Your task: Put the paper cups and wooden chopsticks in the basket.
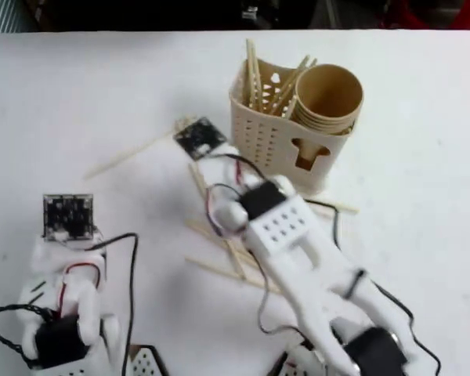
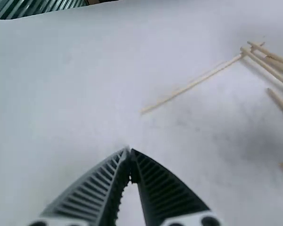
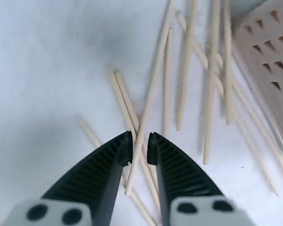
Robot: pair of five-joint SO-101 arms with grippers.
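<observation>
Surface: white table [image 1: 423, 117], viewed from above, with a dark strip of room along its far edge.

Item 1, basket [image 1: 270, 145]: cream, perforated, standing upright at the far centre-right of the table. On its right side it holds a nested stack of paper cups [image 1: 329, 94]. On its left side is a bundle of upright chopsticks [image 1: 256, 74].

Item 2, loose chopsticks [image 1: 215, 269]: lying flat on the table just in front of the basket, crossing one another, partly under the right arm [image 1: 298, 251]. The right wrist view shows this scatter [image 3: 212, 84] beside the basket wall [image 3: 269, 52].

Item 3, single chopstick [image 1: 133, 153]: flat on the table, left of the basket with its far end meeting the scatter.

Item 4, right gripper [image 3: 139, 147]: low over the scatter, jaws parted by a narrow gap. 1 long chopstick [image 3: 152, 89] runs between the tips. Whether the tips touch it cannot be told.

Item 5, left gripper [image 2: 130, 153]: jaws closed tip to tip, nothing between them, over bare table, with the single chopstick [image 2: 193, 84] ahead of it. The left arm [image 1: 66, 305] sits at the near-left, well apart from the basket.
</observation>
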